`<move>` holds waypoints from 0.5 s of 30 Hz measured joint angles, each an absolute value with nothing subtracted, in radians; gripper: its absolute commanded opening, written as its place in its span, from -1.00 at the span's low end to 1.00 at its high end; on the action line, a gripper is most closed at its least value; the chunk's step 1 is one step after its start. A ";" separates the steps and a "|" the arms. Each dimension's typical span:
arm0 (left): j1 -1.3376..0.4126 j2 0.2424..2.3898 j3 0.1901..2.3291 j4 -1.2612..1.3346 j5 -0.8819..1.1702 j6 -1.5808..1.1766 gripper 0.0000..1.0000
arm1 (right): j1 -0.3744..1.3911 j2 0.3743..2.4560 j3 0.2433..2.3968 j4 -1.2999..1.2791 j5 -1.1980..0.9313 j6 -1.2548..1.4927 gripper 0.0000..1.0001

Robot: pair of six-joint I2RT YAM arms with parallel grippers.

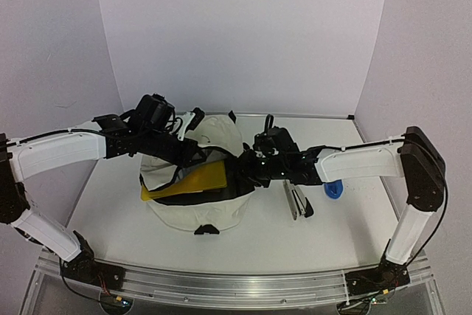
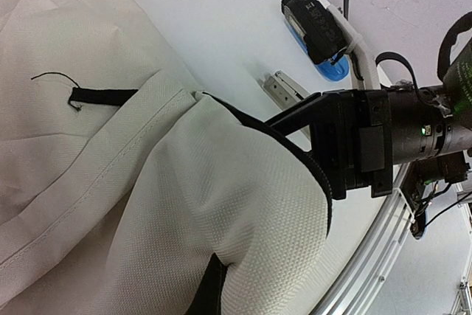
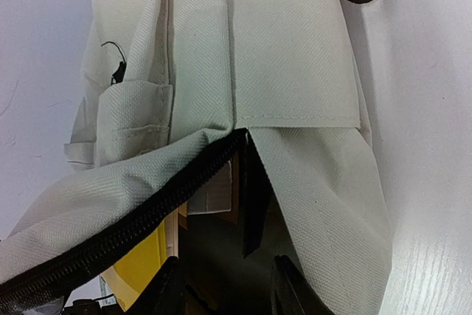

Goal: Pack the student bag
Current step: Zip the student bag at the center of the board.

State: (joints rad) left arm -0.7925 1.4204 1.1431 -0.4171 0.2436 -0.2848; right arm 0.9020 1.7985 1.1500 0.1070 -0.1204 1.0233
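The student bag, cream fabric with black trim, lies in the middle of the table with its mouth open. A yellow flat item sticks out of the mouth. My left gripper is shut on the bag's upper cream edge and holds it up; bunched fabric fills the left wrist view and hides the fingers. My right gripper is open at the right side of the mouth. In the right wrist view its gripper reaches into the dark lining, under the black zipper, beside the yellow item.
A silver stapler-like tool lies on the table right of the bag, also in the left wrist view. A blue object lies beyond it under the right arm. The metal rail runs along the near edge.
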 measured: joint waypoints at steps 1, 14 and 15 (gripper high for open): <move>-0.793 1.420 1.143 -0.417 0.244 -0.285 -1.00 | 0.901 1.801 1.153 0.107 -0.118 1.023 -0.27; -0.793 1.421 1.143 -0.418 0.261 -0.284 -1.00 | 0.884 1.870 1.208 0.109 -0.041 0.998 -0.43; -0.793 1.421 1.143 -0.418 0.263 -0.284 -1.00 | 0.884 1.872 1.213 0.105 -0.027 0.992 -0.47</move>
